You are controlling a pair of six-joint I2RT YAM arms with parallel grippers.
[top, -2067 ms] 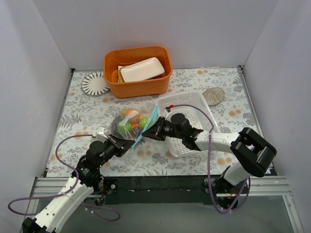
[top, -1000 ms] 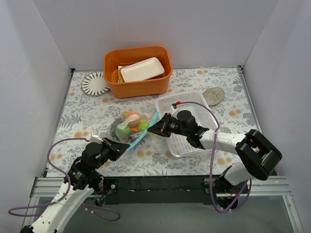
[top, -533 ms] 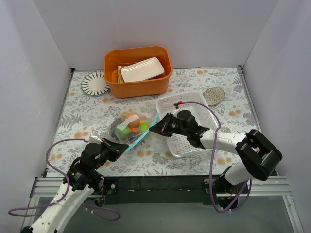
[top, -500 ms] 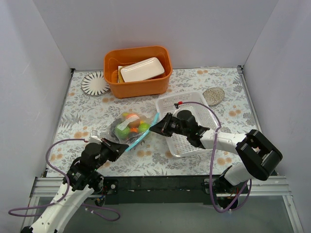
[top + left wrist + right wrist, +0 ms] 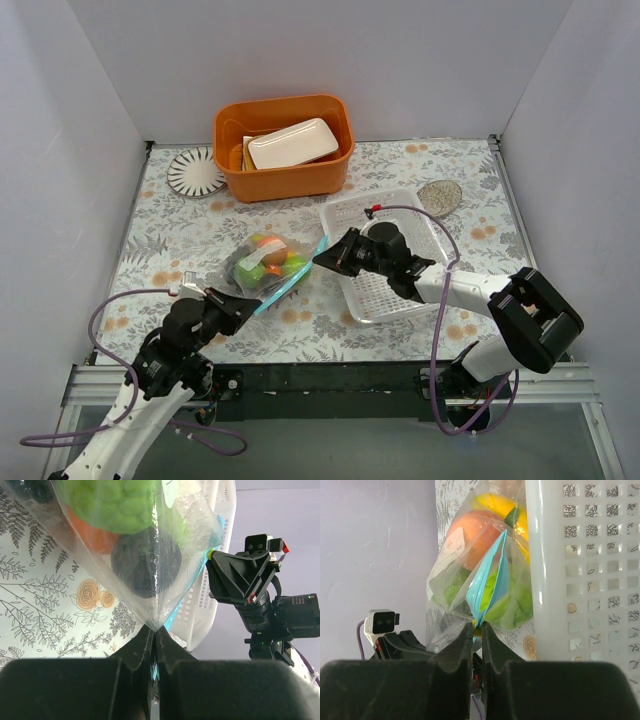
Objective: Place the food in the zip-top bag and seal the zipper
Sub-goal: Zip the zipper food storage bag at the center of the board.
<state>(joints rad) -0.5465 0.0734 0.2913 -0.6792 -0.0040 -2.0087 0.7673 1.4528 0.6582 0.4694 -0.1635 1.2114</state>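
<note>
Left gripper (image 5: 243, 302), right gripper (image 5: 321, 258) pinch zip-top bag (image 5: 268, 262) corners

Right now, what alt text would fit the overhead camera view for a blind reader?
The left gripper and right gripper pinch opposite ends of a clear zip-top bag holding toy fruit, over a floral table. Behind sits an orange bin holding a white dish; a white basket lies at right.
</note>
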